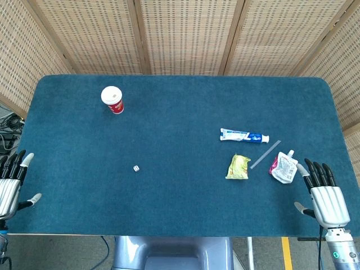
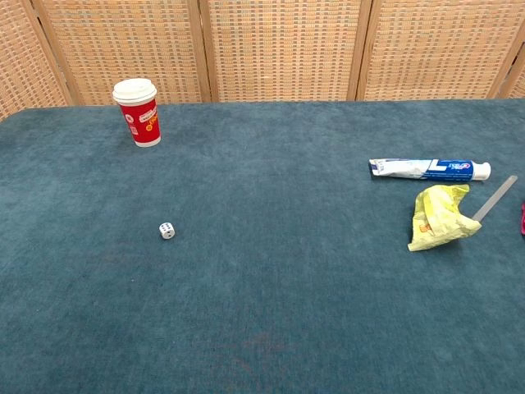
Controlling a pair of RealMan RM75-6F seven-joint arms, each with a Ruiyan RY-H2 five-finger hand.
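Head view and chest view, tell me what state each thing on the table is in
Red paper cup: upright, white lid on.
Toothpaste tube: lying flat, cap on.
Yellow packet: crumpled.
White spouted pouch: lying flat.
White die: resting alone.
Left hand: open, empty.
Right hand: open, empty.

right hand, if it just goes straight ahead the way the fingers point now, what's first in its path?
Can't say for sure: the nearest thing is the white spout pouch, slightly to the right hand's left, but whether the fingers would clip its edge or miss it can't be told. Depth is unclear.
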